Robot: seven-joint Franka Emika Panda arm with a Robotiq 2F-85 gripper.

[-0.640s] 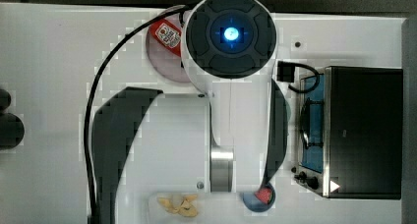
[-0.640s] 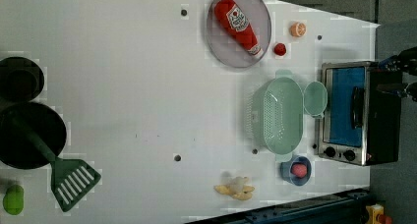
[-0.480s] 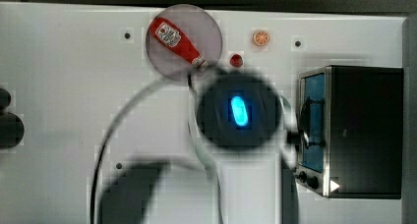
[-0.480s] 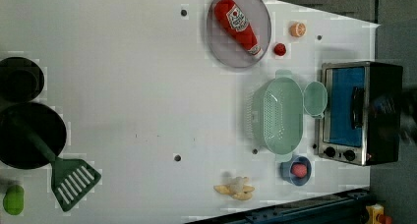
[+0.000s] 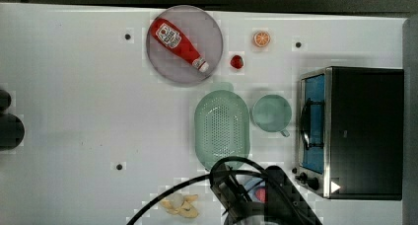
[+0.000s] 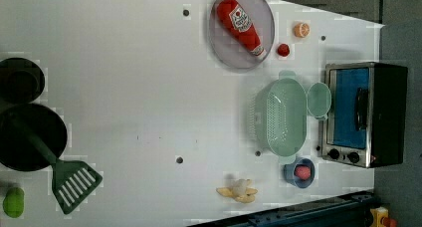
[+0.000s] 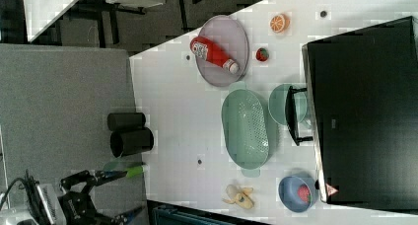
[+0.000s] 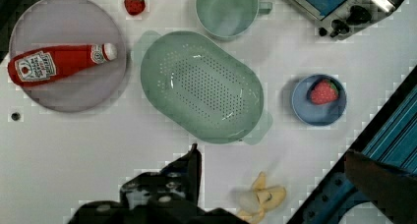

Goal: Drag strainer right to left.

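The strainer (image 5: 222, 129), a pale mint-green oval with a grid of small holes, rests on the white table (image 5: 88, 111) right of centre in the top view. It is also in the left view (image 6: 281, 117), the right view (image 7: 245, 129) and the wrist view (image 8: 201, 86). My gripper (image 8: 271, 153) hangs open above the table, off the strainer's end nearest the banana. One dark finger (image 8: 193, 165) shows beside that end and nothing is between the fingers. The arm (image 5: 256, 198) crosses the top view's lower edge, just below the strainer.
A round green cup (image 5: 271, 112) stands between the strainer and a toaster oven (image 5: 355, 131). A grey plate (image 5: 209, 25) carries a ketchup bottle (image 5: 178, 43). Nearby lie a strawberry (image 5: 236, 61), an orange slice (image 5: 261, 38), a banana (image 8: 258, 199) and a blue bowl (image 8: 318, 98). Black pots (image 6: 30, 132) and a spatula (image 6: 74, 184) sit far left.
In the top view the arm has swung from over the table's middle down to the lower edge, uncovering the strainer and cup. The strainer has stayed put.
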